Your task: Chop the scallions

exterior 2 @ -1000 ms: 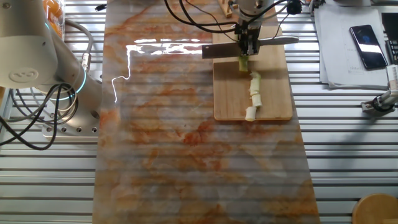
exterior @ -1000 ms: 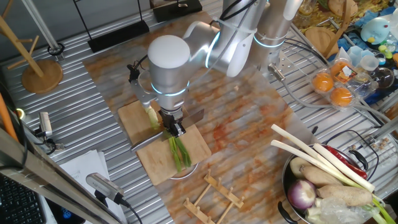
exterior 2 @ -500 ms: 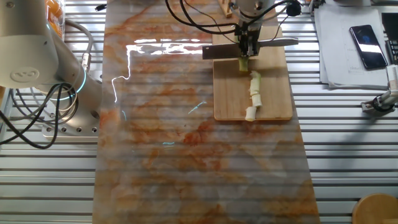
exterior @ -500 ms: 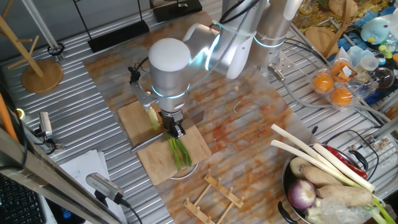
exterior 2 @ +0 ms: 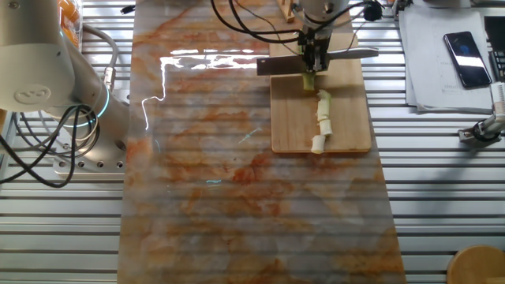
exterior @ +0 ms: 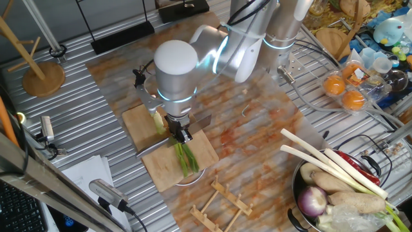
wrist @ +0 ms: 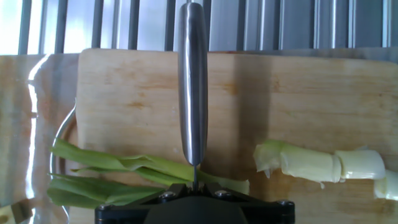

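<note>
Scallions [exterior 2: 319, 110] lie on the cutting board [exterior 2: 292, 126], white pieces already severed, while the gripper [exterior 2: 313, 57], clamped on the knife [exterior 2: 316, 60], holds almost unmoved since a moment ago, mid-chop above the stalk.

- Cutting board [exterior 2: 296, 126] lies on the mat [exterior 2: 237, 197], near its far edge in the other fixed view.
- Scallions [exterior: 185, 156] lie on the board; leafy end overhangs board edge twd a wooden rack [exterior: 222, 201].
- Knife [exterior 2: 280, 63] lies crosswise over the stalk, w/ gripper [exterior 2: 313, 63] directly above.
- Cut bits [exterior 2: 320, 120] sit in a row on the board, just beyond the blade, on the side away from the leaves [wrist: 118, 177].
- Bowl [exterior: 301, 193] w/ vegetables stands at the mat's corner, well apart from the board.
- Phone [exterior 2: 462, 59] lies on papers beside the board.
</note>
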You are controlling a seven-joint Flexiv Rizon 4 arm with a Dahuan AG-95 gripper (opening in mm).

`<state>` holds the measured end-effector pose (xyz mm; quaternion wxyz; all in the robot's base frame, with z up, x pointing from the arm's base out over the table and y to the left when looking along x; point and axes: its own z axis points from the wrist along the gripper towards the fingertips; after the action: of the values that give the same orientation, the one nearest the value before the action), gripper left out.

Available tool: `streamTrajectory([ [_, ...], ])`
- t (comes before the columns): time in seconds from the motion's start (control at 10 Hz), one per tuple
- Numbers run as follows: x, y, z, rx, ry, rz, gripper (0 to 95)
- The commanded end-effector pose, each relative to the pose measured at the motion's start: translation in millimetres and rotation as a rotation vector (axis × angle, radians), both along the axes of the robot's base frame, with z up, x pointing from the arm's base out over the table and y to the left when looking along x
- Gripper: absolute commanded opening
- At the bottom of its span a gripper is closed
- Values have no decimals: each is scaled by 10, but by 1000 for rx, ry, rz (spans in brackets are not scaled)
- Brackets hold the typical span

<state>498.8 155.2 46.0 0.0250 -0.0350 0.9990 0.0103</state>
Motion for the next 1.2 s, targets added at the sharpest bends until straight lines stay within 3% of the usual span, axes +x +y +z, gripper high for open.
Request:
streamTrajectory([
  [0.1, 43, 13, -118, 12, -3, -4, 0],
  [0.3, 92, 22, -136, -1, -4, -3, 0],
  [0.9, 297, 45, 40, 10, -13, 15, 0],
  [1.2, 277, 44, -76, 6, -8, 20, 0],
])
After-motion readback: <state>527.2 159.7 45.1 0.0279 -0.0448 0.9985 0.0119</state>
